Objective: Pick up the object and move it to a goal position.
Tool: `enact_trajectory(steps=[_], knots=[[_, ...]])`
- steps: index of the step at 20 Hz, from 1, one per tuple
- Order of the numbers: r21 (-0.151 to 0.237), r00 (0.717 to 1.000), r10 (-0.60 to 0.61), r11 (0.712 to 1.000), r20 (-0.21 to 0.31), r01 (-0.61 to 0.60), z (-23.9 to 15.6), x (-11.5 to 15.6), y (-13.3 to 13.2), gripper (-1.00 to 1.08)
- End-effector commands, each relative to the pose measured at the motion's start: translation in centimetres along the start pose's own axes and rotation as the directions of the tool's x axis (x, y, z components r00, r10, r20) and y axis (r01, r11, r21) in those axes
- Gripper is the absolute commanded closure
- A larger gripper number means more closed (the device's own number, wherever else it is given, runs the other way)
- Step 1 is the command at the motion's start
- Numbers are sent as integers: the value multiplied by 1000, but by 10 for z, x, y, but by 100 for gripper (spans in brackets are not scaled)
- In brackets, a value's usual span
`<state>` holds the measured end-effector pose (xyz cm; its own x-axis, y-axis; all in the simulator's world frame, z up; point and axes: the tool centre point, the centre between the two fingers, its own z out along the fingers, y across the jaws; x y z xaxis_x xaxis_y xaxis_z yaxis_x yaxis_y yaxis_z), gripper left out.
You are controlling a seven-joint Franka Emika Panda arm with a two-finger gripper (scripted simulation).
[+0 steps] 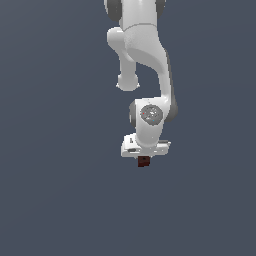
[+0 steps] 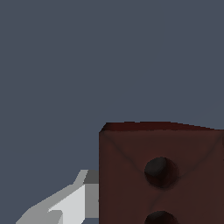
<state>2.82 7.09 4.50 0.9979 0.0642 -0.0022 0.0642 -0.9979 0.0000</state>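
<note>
We've got our white claw (image 1: pixel 144 159) clenched on the tiny dark red-brown cube (image 1: pixel 144 161), poking out at 6 o'clock; grip looks shallow, so a quick swing could drop it.

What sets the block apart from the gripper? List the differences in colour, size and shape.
Colour: the block is dark red-brown; the gripper is white with grey parts.
Size: in the exterior view the block is far smaller than the gripper above it.
Shape: the block is boxy, with dark round holes in one face; the gripper is a wide bar on a rounded wrist.
Shared: both hang together at the arm's end.
</note>
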Motion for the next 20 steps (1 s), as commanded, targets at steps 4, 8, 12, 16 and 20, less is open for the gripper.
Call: enact_trajectory(steps=[4,8,12,16,20], knots=[[0,1000,0,1000,-2,0,-6,32,-4,108],[0,1000,0,1000,-2,0,-9,52,-6,108],[0,1000,0,1000,-2,0,-11,68,-8,108],[0,1000,0,1000,-2,0,-13,80,-9,108],[0,1000,0,1000,-2,0,-14,89,-10,108]])
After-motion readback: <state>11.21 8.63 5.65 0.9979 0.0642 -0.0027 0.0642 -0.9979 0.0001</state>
